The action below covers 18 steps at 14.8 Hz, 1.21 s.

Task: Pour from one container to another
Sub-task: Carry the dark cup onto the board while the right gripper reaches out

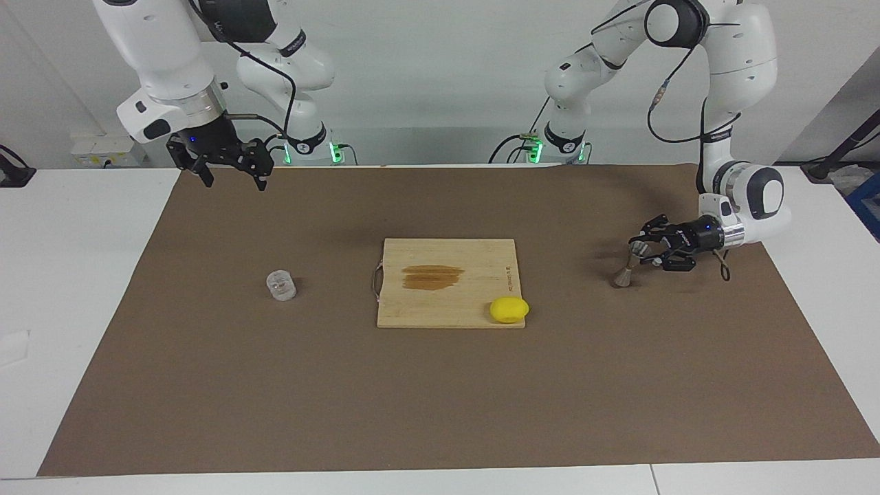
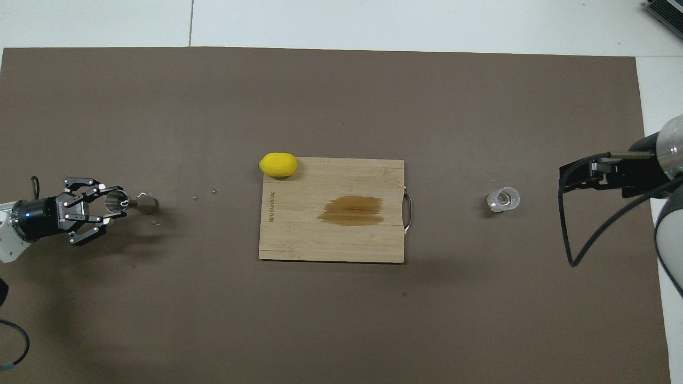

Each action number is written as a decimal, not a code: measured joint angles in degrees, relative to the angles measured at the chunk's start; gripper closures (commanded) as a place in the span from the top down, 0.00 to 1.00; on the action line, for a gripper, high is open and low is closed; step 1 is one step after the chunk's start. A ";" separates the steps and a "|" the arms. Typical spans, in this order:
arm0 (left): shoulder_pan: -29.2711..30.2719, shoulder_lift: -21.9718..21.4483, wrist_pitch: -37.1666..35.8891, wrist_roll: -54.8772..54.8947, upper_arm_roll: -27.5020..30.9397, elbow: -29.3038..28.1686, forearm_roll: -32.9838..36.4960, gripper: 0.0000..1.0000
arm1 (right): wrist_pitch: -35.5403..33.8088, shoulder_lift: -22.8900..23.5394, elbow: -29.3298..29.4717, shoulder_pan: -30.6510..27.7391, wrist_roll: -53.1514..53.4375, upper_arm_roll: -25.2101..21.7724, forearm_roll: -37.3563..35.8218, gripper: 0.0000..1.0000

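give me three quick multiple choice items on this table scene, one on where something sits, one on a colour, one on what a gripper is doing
1. Where does the lemon lie?
A. on a corner of the cutting board
B. inside the glass cup
C. under the right gripper

2. What colour is the mat that covers the table?
A. green
B. brown
C. red

3. What is the left gripper doing?
A. holding the glass cup in the air
B. pressing on the cutting board
C. holding the steel jigger above the mat, fingers on either side of its upper cone

Answers:
1 A, the yellow fruit rests at the board's corner.
2 B, the mat is brown in both views.
3 C, the jigger is held above the mat in the left gripper, while the glass cup stands alone and the right gripper waits raised.
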 measured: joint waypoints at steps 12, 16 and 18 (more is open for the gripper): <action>-21.72 -0.45 1.70 -3.55 -0.28 -5.55 -13.52 0.31 | 0.61 0.00 0.00 -0.21 2.53 -0.15 0.00 0.99; -28.36 -1.09 6.17 -3.56 -0.29 -6.62 -19.53 0.30 | 1.71 0.00 -0.02 -0.21 8.30 -0.16 0.05 0.99; -31.74 -1.73 8.54 -3.60 -0.29 -7.24 -23.82 0.30 | 2.75 0.01 -0.12 -0.34 10.66 -0.20 1.20 0.99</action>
